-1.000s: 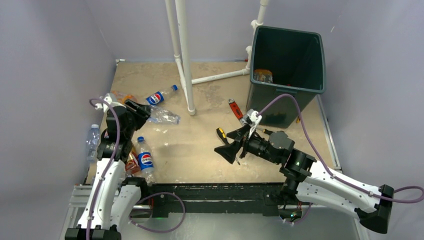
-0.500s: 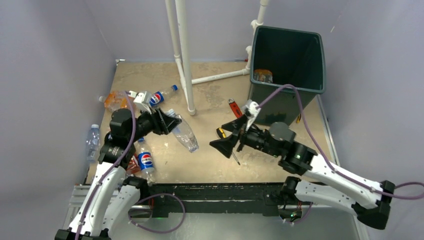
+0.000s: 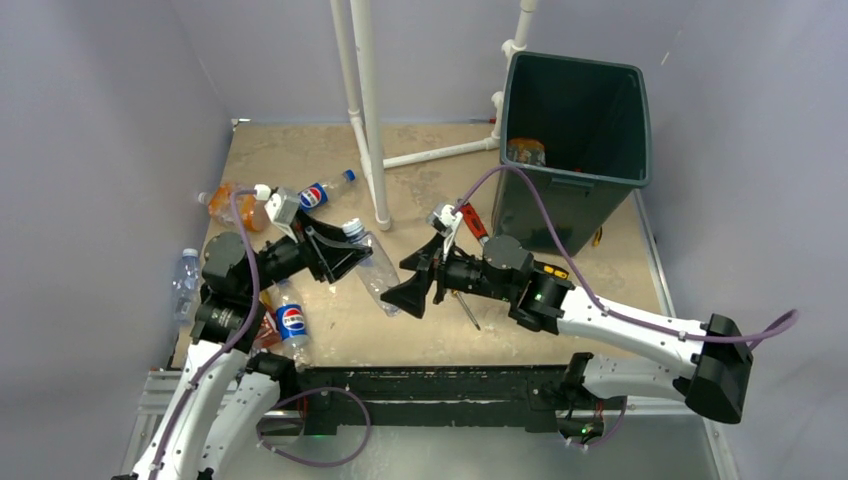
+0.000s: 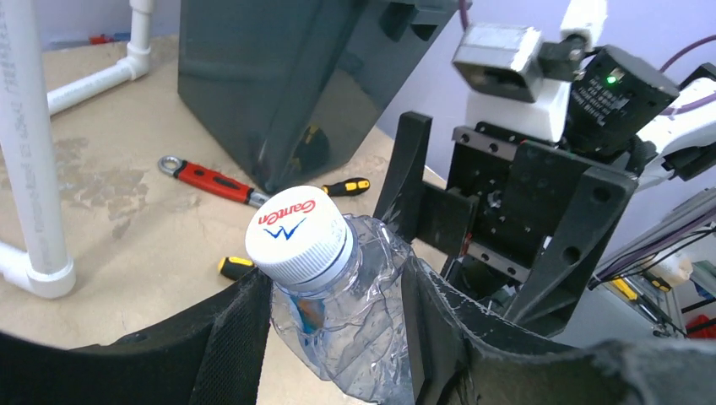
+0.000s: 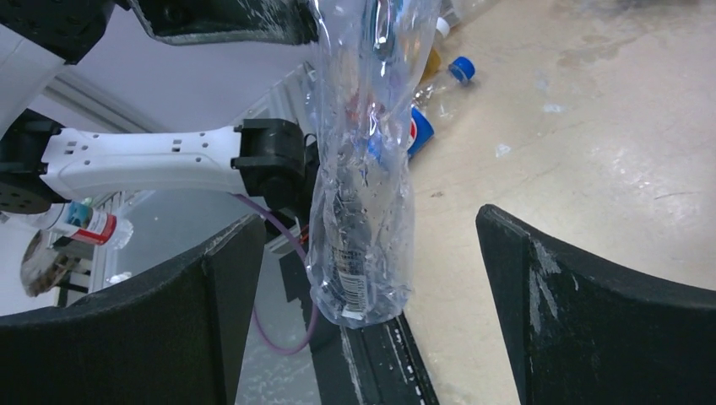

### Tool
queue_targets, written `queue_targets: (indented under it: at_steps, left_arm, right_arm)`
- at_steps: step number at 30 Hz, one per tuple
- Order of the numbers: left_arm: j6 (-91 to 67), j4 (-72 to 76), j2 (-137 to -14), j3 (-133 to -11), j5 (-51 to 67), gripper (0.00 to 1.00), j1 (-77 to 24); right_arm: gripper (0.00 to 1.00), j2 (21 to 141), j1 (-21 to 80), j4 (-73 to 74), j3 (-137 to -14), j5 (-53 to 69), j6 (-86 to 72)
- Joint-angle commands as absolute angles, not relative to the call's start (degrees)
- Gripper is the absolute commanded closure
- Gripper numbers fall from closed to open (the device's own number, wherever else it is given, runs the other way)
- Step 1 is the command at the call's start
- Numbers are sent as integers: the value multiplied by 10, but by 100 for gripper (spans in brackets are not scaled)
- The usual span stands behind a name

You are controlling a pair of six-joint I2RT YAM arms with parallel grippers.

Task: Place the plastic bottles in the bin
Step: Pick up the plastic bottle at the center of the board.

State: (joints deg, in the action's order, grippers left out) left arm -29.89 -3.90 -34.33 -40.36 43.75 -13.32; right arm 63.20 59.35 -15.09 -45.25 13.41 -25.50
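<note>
My left claw (image 3: 345, 255) clenches a crumpled clear bottle (image 5: 363, 211) below its ribbed white cap (image 4: 295, 234). My right claw (image 3: 405, 295), at 4 o'clock, gapes around its base, not touching.

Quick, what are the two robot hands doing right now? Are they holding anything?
Left gripper: closed on the clear bottle, just below its cap.
Right gripper: open, holding nothing; its fingers flank that bottle's lower end.

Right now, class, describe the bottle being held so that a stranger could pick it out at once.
Find the tall white pipe stand mid-table; just in front, the left gripper holds a clear bottle in the air. Unlike the blue-labelled bottles lying nearby, it is crumpled, with a white cap.
</note>
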Motion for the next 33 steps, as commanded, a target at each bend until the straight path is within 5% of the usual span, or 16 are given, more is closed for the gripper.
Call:
queue_targets:
  at_steps: [1,5,11,13,16,20,33]
  left_arm:
    - [-362,101,-343,-384,462,100,-137]
    - [-398,155,-350,-378,470,100,-140]
    - [-430,182,-350,-365,465,100,-144]
    - [-453,201,-346,-356,459,84,-144]
    - [-507,250,-333,-332,442,42,-144]
    - [-592,378,-304,-281,421,20,-144]
    - [-668,499,-341,-258,468,34,-170]
  right_arm:
    - [6,649,604,-225,-464,113,-267]
    - [19,660,607,-272,-459,101,-276]
    - [56,679,616,-324,-452,98,-275]
    - [67,677,622,-354,-436,98,-273]
    - [78,658,635,-431,-395,91,-265]
    - [85,635,651,-560,-336,78,-256]
    - [89,710,686,-804,-299,63,-265]
